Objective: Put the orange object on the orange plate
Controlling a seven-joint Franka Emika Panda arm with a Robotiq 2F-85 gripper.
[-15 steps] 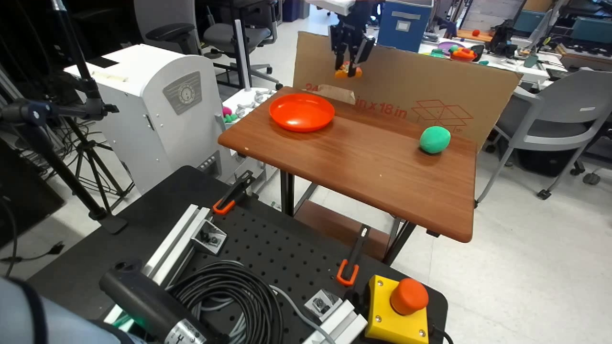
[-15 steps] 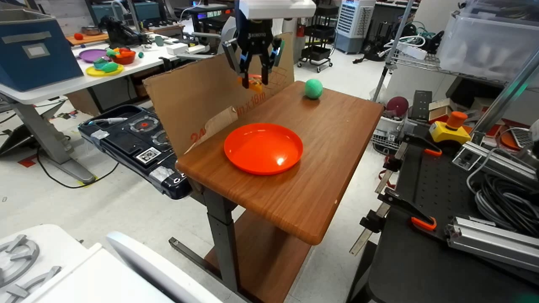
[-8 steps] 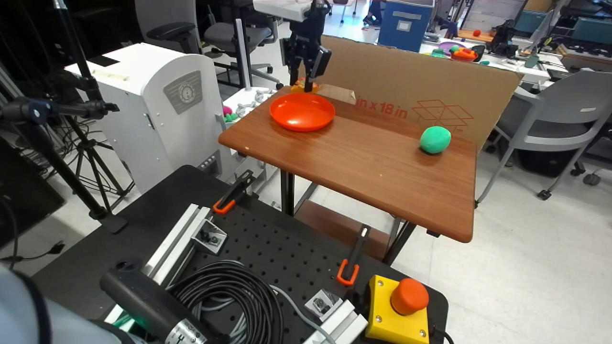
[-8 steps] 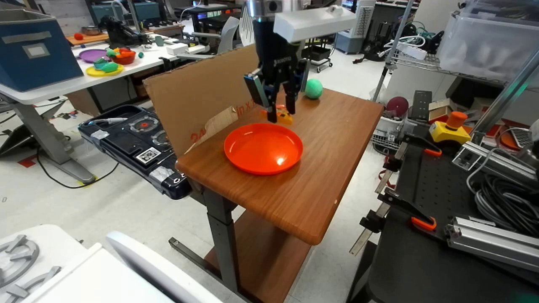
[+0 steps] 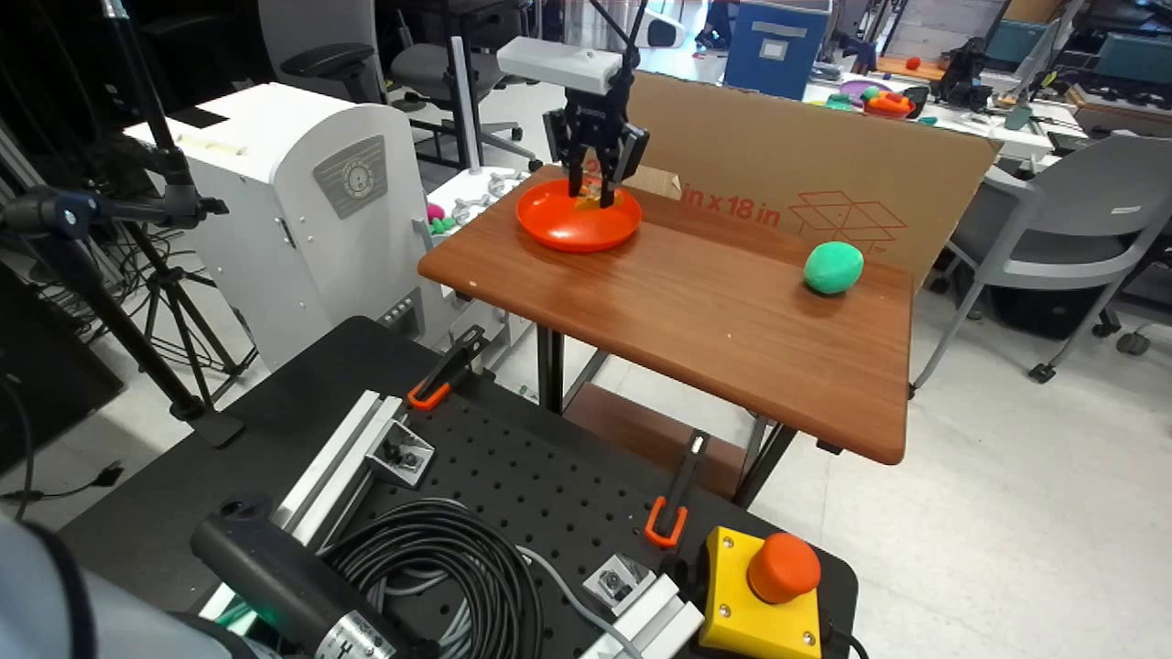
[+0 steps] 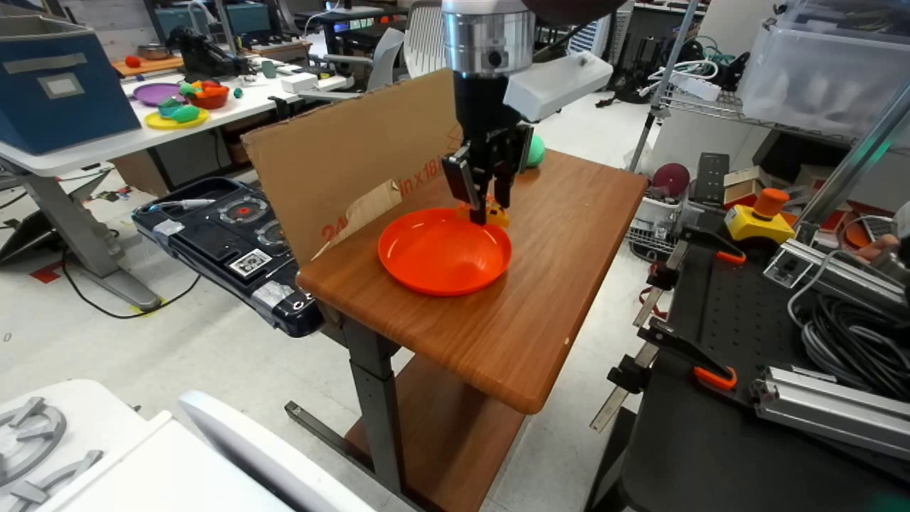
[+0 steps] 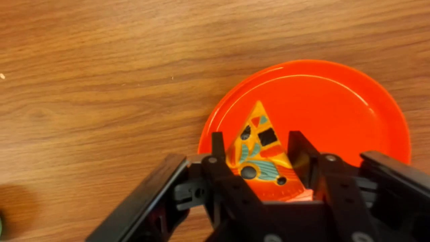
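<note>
The orange object is a toy pizza slice with red, green and black toppings (image 7: 265, 161). It also shows small in both exterior views (image 5: 587, 203) (image 6: 499, 217). My gripper (image 7: 257, 136) is shut on it, one finger against each side and its tip pointing away from the palm. The gripper (image 5: 591, 196) points down over the far part of the orange plate (image 5: 563, 233). In an exterior view the gripper (image 6: 490, 211) is at the plate's rim (image 6: 444, 263). In the wrist view the slice overlaps the left part of the plate (image 7: 336, 111). I cannot tell whether it touches the plate.
A green ball (image 5: 833, 267) sits at the far end of the wooden table (image 5: 714, 329); it also shows behind the gripper (image 6: 536, 151). A cardboard sheet (image 5: 824, 165) stands upright along the table's edge. A black workbench (image 5: 513, 448) with clamps is nearby.
My gripper has moved across toward the plate and come down, carrying the slice from high beside the cardboard to over the plate's edge. The plate and ball have not moved.
</note>
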